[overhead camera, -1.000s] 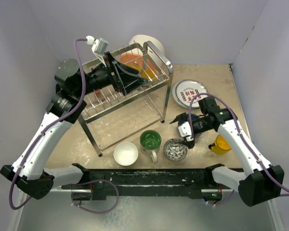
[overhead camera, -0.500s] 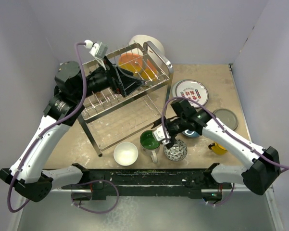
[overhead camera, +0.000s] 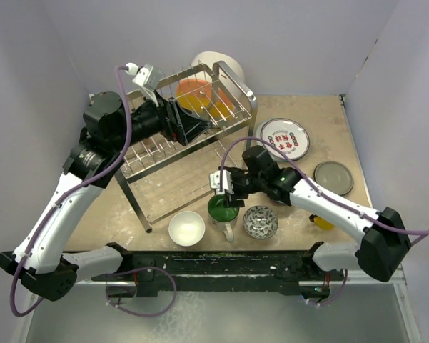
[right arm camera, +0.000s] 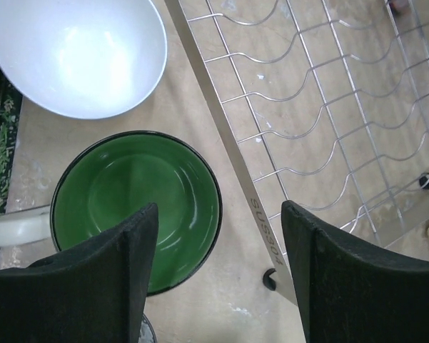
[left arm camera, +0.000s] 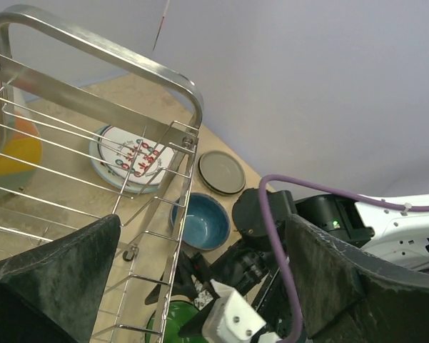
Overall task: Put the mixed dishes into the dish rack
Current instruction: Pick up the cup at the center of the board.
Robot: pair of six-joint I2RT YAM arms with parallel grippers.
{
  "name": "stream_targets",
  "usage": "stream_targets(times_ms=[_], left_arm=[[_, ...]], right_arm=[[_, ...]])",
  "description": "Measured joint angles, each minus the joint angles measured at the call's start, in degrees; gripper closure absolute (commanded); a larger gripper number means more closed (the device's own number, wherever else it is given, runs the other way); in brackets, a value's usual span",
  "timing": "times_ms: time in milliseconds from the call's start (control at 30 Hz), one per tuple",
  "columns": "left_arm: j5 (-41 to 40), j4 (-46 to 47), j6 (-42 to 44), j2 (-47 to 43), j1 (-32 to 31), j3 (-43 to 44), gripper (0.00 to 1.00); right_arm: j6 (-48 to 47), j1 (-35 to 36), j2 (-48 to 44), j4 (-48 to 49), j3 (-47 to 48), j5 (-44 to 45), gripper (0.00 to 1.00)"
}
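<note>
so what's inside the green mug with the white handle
Nothing shows inside the green mug: a bare glossy green bottom. The right gripper hangs above it, one finger covering part of its rim.

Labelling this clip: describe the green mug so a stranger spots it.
Find the big chrome dish rack. In front of it, the green mug stands between a white bowl and a patterned bowl. Only it is green, with a handle.

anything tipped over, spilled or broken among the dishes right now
Nothing stands out. The white bowl, green mug and small grey-patterned bowl all sit upright, the chrome wire dish rack stands on its legs, and no spill or breakage shows.
</note>
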Motion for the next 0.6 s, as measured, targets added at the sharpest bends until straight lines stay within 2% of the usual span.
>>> stream_targets(times_ms=[267, 333, 600], left_arm=[[-0.02, 0.04, 0.07, -1.88, 0.00, 0.00, 0.01], [-0.02, 0.04, 0.04, -2.32, 0.00, 0.00, 0.01], [-0.02, 0.02, 0.07, -2.71, 0.00, -0.02, 0.01]], right_arm=[[3.58, 3.08, 7.74, 2.25, 0.63, 8.26, 0.35], [3.56, 3.67, 9.05, 2.12, 0.63, 9.64, 0.39], [3.43, 5.51, 13.88, 0.74, 5.11, 13.90, 0.66]])
